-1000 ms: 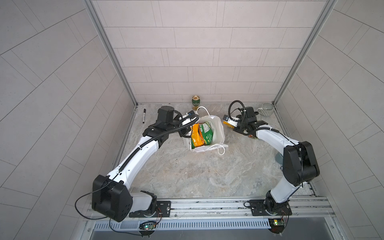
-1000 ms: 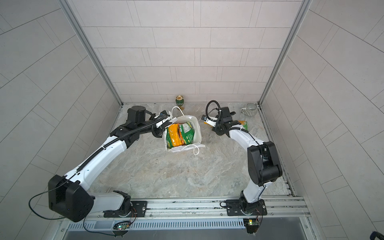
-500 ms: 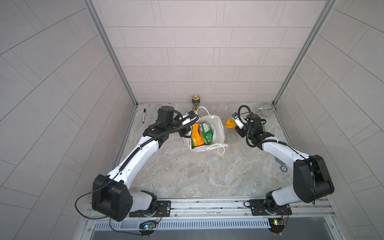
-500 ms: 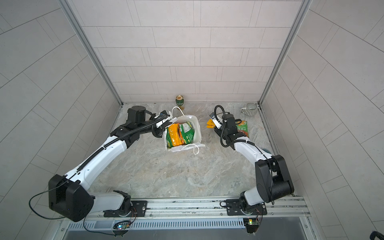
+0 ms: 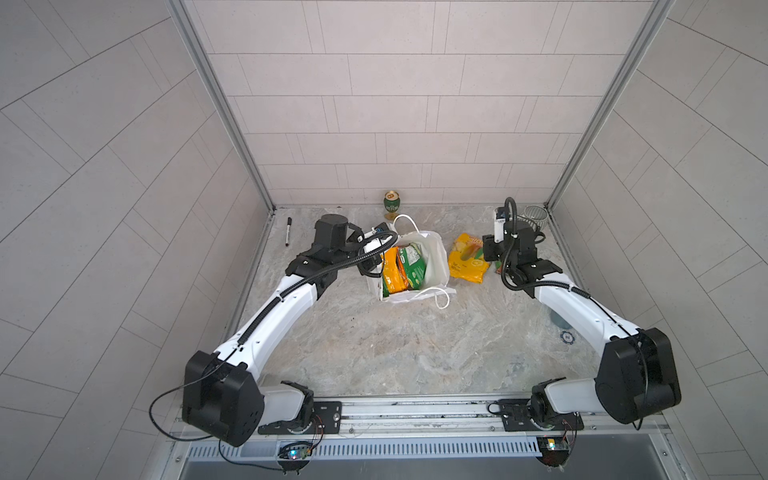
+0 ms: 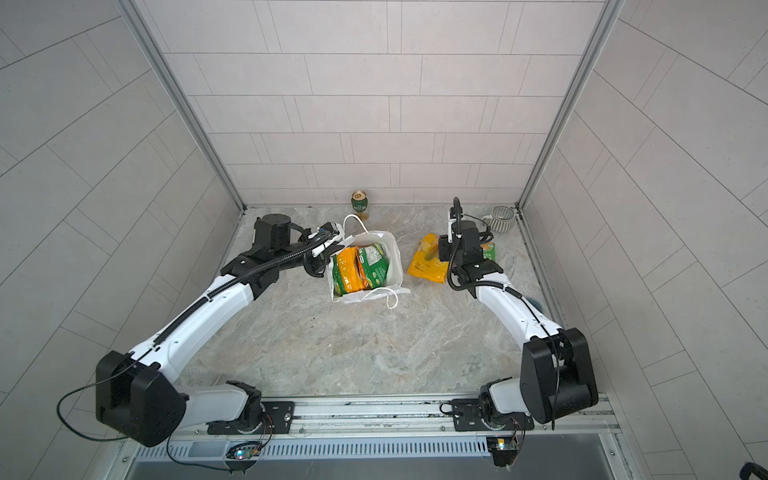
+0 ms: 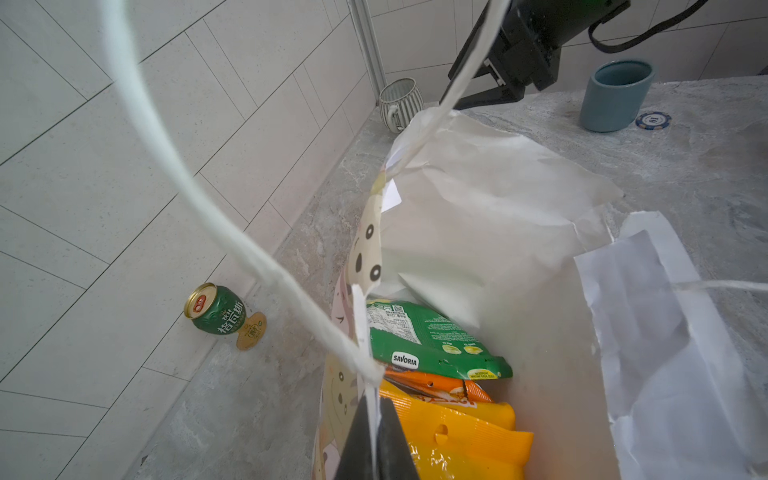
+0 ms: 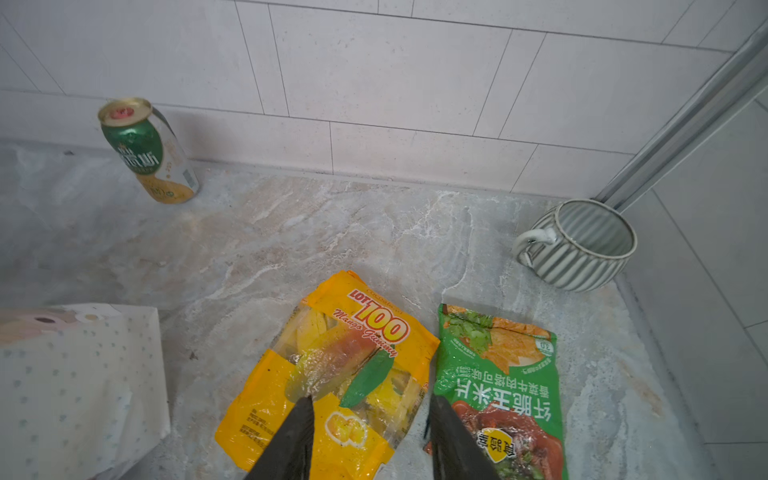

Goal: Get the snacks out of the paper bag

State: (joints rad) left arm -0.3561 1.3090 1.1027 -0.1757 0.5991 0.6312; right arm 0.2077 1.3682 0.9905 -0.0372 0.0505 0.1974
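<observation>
The white paper bag stands with its mouth wide, and my left gripper is shut on the bag's left rim, holding it. Inside the bag stand snacks: a yellow-orange packet, an orange one and a green one. To the bag's right two more snacks lie flat on the table, a yellow mango packet and a green packet. My right gripper hovers open just over the yellow packet's near end, holding nothing.
A green-and-gold can stands against the back wall. In the back right corner sits a grey striped mug. A black marker lies at the left wall. A blue-grey cup and a poker chip are by the right arm.
My right gripper opened and let go of the yellow packet, which now lies flat beside the bag; the gripper drew back to the right. The left gripper and bag have not moved.
</observation>
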